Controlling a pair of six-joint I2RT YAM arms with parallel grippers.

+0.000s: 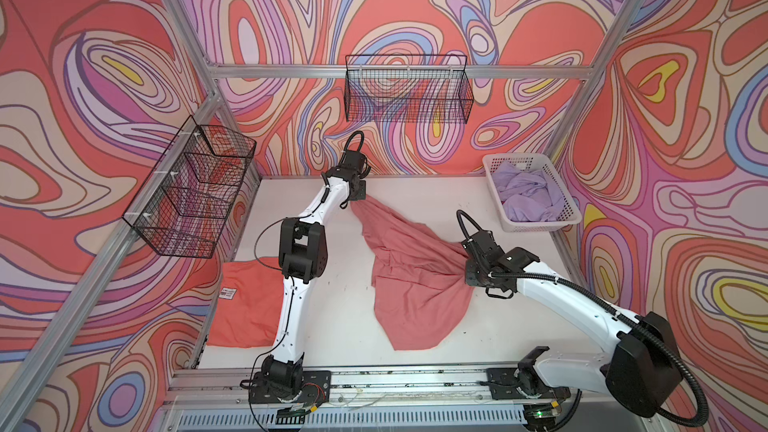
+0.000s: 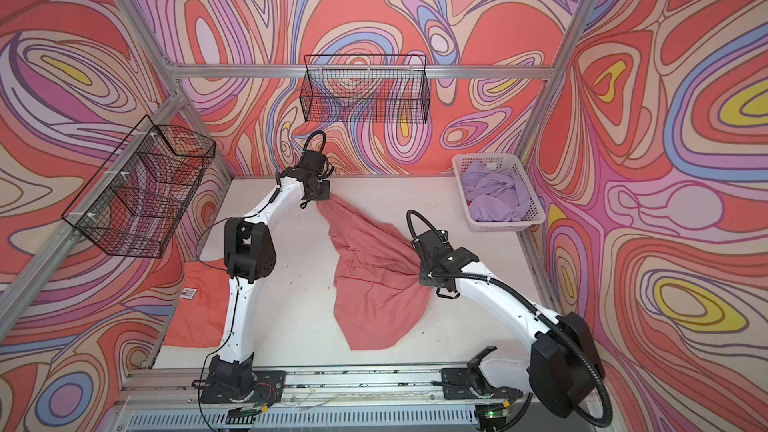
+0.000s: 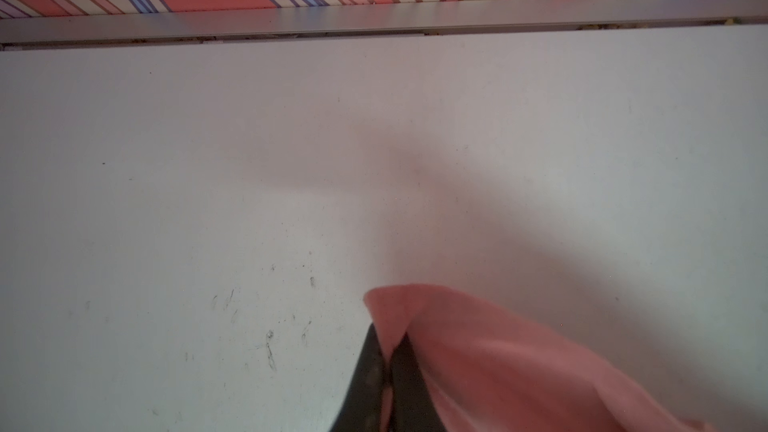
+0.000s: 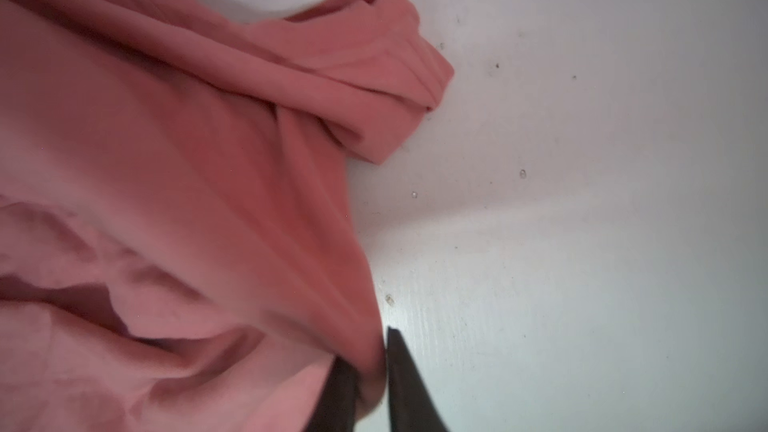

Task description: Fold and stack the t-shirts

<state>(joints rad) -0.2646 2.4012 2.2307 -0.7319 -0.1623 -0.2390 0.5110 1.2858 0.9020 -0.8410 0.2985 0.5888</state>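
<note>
Mid-table, a dusty salmon-pink cotton t-shirt (image 1: 415,284) sprawls rumpled on the white tabletop (image 1: 336,326). At its 12 o'clock tip the left gripper (image 3: 388,342) has its fingers nearly together, pinching a fold of the cloth. At its 3 o'clock edge the right gripper (image 4: 368,355) has its jaws narrowly apart, with cloth bunched between them. Creases run to both grips. A brighter orange-coral t-shirt (image 1: 249,313) with a small white label (image 1: 227,294) lies flat at 8 o'clock, partly under the left arm. A pale lavender t-shirt (image 1: 525,197) sits crumpled in a white slatted plastic basket (image 1: 540,224) at 2 o'clock.
</note>
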